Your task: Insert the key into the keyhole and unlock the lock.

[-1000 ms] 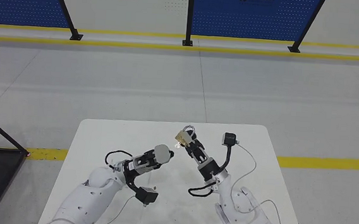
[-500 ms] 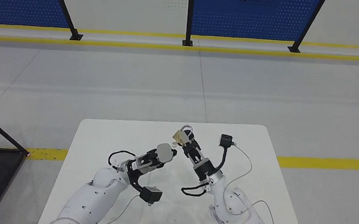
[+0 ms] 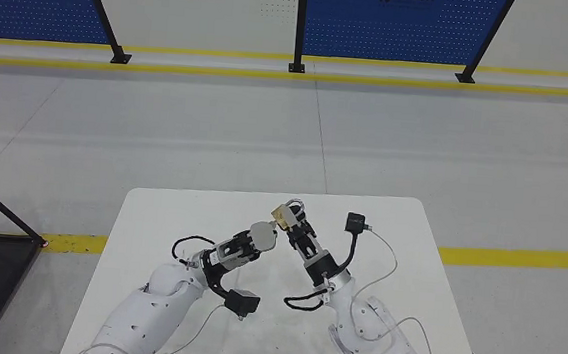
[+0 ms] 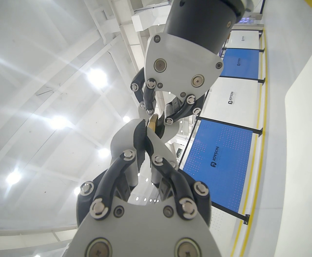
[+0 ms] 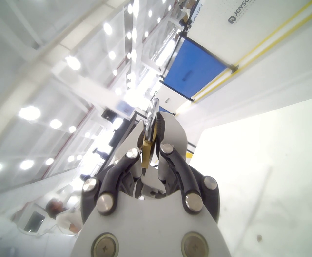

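Our left gripper [image 3: 261,235] sits raised over the table [image 3: 160,217], left of centre. Its pads [image 4: 140,136] are pressed almost flat together on sth thin. We take it for the key, though the blade is too hidden to make out. We judge it's pinched that tight so it won't twist when pushed in. The gripper's tip meets the lock [image 3: 283,215], which is held in the air just right of it, over the table's far middle.

It's a small brass block, smooth w/ squared edges, and a bright steel shackle [image 5: 151,113] sticks out past the fingertips. The right gripper [image 3: 298,225] is clamped on the brass body, ribbed black pads on both flat faces — prob. to brace it and aim the keyhole end at the key. Whether the key is in yet, we can't tell.
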`<state>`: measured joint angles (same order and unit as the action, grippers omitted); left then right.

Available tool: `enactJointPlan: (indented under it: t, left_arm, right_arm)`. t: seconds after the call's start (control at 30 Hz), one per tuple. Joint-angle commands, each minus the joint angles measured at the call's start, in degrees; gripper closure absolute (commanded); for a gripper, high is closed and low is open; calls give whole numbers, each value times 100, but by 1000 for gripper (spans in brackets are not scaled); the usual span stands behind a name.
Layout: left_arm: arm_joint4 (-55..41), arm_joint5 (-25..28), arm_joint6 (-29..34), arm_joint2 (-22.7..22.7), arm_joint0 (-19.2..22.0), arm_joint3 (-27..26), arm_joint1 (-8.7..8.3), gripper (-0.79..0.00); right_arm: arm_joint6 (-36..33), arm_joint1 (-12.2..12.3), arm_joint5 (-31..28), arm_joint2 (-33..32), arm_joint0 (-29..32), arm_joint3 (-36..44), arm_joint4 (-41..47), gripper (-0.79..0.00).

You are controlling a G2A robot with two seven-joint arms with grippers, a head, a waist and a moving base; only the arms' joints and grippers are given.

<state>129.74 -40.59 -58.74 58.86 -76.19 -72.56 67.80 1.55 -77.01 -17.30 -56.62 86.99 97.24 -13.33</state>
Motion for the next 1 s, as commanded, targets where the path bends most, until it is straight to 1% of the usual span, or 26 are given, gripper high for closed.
enactJointPlan:
  t: [0.0, 0.17, 0.53, 0.87, 0.97]
  left_arm:
    - [13, 19, 6, 4, -2, -6, 0, 0]
    - [10, 102, -41, -4, -8, -40, 1, 0]
    - [-386, 525, -629, 6, 4, -50, -13, 0]
    - [-818, 1021, -1183, -4, 31, -2, -16, 0]
    - [-822, 997, -1228, 8, 36, 13, -14, 0]
  right_arm:
    - [15, -3, 5, -4, 2, 3, -21, 0]
    - [10, -3, -265, 30, 9, -26, -253, 0]
    - [186, -10, -830, 27, 51, -126, -449, 0]
    - [365, -29, -1134, 33, 48, -216, -609, 0]
    - [421, -38, -1163, 41, 51, -240, -639, 0]
